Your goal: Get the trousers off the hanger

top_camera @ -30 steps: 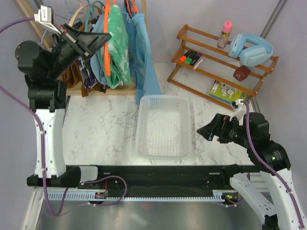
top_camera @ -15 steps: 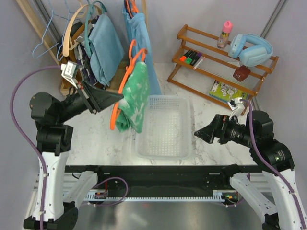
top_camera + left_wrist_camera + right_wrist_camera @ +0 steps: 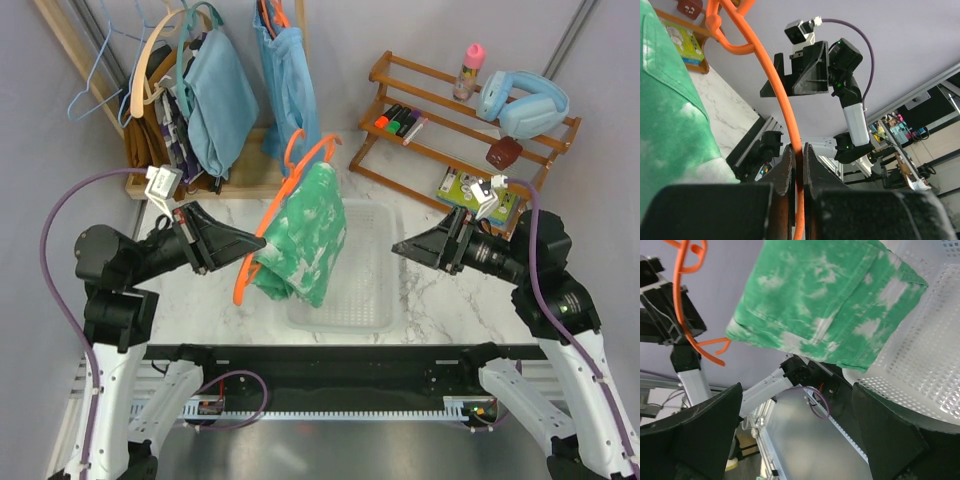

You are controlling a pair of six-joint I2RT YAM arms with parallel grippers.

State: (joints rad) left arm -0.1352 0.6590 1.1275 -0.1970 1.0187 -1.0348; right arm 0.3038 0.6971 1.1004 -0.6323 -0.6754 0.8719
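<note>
The green trousers with white blotches hang folded over the orange hanger, held in the air above the white basket. My left gripper is shut on the hanger's orange bar; the trousers fill the left of the left wrist view. My right gripper is open and empty, pointing left toward the trousers from about a hand's width to their right. In the right wrist view the trousers hang above and ahead of the wide-spread fingers, with the hanger at the left.
A clothes rack at the back left holds light-blue garments, a brown garment and wooden and teal hangers. A wooden shelf at the back right carries headphones, markers and a bottle.
My left arm has carried the hanger and trousers off the rack, down and right over the basket. My right arm has risen and reached left toward the trousers.
</note>
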